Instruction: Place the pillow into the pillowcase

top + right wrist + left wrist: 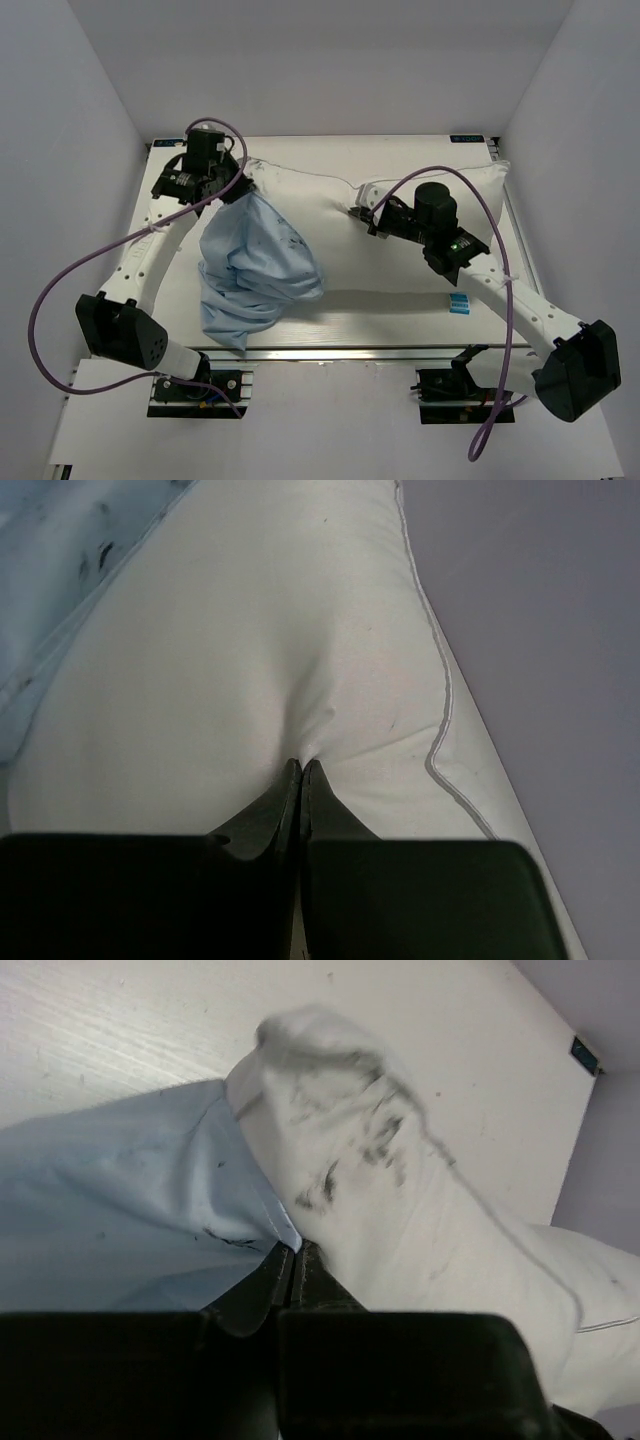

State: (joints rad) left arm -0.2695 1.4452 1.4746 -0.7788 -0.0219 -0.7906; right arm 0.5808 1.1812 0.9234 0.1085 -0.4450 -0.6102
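The white pillow (330,225) is held up over the table, its left corner dark-smudged (340,1150). The light-blue pillowcase (258,262) is bunched over the pillow's left end and spills toward the front edge. My left gripper (236,186) is shut on the pillowcase's edge (150,1200), right beside the pillow's corner; its tips (297,1248) meet on the blue hem. My right gripper (362,213) is shut on a pinch of the pillow's top fabric (250,650), its tips (302,764) pressed together where the cloth puckers. The pillowcase also shows in the right wrist view's top left corner (50,550).
The white table (350,146) is boxed in by white walls at left, right and back. A small blue sticker (458,303) lies on the table near the right arm. A purple cable loops off each arm. The metal rail runs along the front edge (330,352).
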